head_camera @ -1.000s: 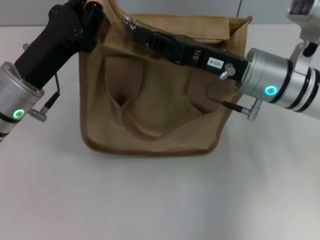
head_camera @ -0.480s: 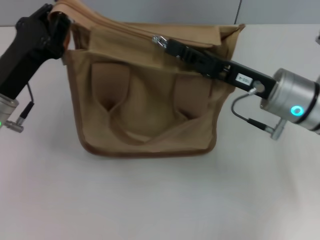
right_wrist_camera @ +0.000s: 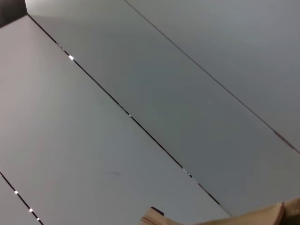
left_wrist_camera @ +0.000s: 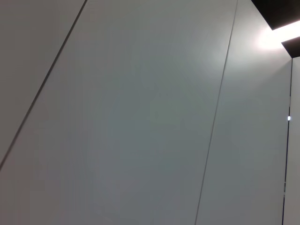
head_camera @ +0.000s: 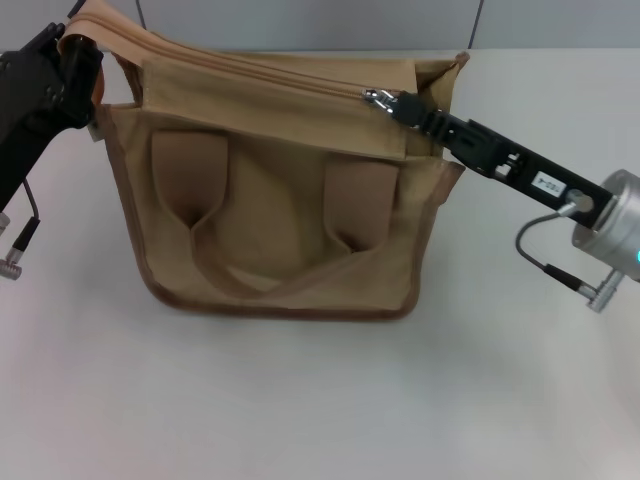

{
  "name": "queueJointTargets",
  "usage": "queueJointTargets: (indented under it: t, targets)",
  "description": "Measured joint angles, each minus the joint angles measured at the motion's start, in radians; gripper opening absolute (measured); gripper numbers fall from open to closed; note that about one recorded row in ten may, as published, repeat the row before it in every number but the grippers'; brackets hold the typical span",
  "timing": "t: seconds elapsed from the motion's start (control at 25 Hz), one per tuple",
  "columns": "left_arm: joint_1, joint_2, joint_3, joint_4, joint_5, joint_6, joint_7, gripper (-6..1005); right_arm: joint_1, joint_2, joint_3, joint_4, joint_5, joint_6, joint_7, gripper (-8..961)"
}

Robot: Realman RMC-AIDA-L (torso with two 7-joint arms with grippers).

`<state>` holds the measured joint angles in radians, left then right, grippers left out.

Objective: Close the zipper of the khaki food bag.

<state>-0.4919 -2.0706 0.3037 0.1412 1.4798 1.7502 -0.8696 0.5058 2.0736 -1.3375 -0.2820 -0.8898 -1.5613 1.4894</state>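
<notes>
The khaki food bag (head_camera: 270, 200) stands on the white table, its two handle straps hanging over the front. The zipper (head_camera: 250, 72) runs along the top edge. Its silver slider (head_camera: 378, 97) sits near the bag's right end. My right gripper (head_camera: 400, 105) is shut on the slider's pull tab. My left gripper (head_camera: 78, 45) is shut on the bag's top left corner. The left wrist view shows a grey wall and a bright ceiling light. The right wrist view shows the wall and a tan scrap of the bag (right_wrist_camera: 276, 213).
The white table (head_camera: 300, 400) stretches in front of the bag and to both sides. A grey wall (head_camera: 300, 20) stands behind the table.
My right gripper has pulled the slider rightward along the top, closing most of the zipper. My left gripper has moved left with the bag's corner, stretching the top edge.
</notes>
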Motion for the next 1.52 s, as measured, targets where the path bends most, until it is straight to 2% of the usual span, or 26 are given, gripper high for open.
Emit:
queueJointTargets:
  t: [0.16,0.56,0.72,0.88,0.96,1.0,1.16,1.2,1.28,1.44,1.52]
  targets:
    - [0.002,-0.001,0.0,-0.002,-0.001,-0.016,-0.001,74,-0.015,-0.005,0.008,0.0,0.001,-0.025,-0.016,99]
    - [0.014,-0.005,0.01,-0.01,0.008,-0.026,0.091,78,-0.038,0.01,0.045,0.006,0.005,-0.065,-0.256,131]
    - [0.037,-0.002,0.011,-0.009,0.011,-0.027,0.094,79,-0.047,0.011,0.06,0.01,0.007,-0.08,-0.275,208]
    - [0.083,0.0,0.011,-0.003,0.011,-0.033,0.096,225,-0.059,0.012,0.064,0.02,0.008,-0.126,-0.334,285]
    - [0.122,0.001,0.01,-0.001,0.011,-0.038,0.097,298,-0.069,0.012,0.064,0.028,0.008,-0.153,-0.38,324]
    - [0.163,0.002,0.007,0.003,0.011,-0.04,0.097,337,-0.074,0.013,0.064,0.032,0.008,-0.165,-0.404,343]
    - [0.202,0.002,0.005,0.017,0.006,-0.04,0.097,495,-0.084,0.014,0.058,0.074,0.003,-0.198,-0.536,527]
    - [0.26,0.004,0.01,0.054,0.011,-0.022,0.091,534,-0.084,0.014,0.054,0.092,-0.004,-0.207,-0.587,573]
    - [0.281,0.007,0.02,0.074,0.022,-0.006,0.087,740,-0.085,0.014,0.052,0.102,-0.01,-0.212,-0.618,632]
    - [0.337,0.029,0.123,0.186,0.137,0.083,0.092,765,-0.083,0.014,0.033,0.112,-0.08,-0.218,-0.714,751]
    - [0.344,0.037,0.185,0.245,0.21,0.119,0.1,777,-0.073,0.014,0.013,0.107,-0.148,-0.217,-0.772,751]
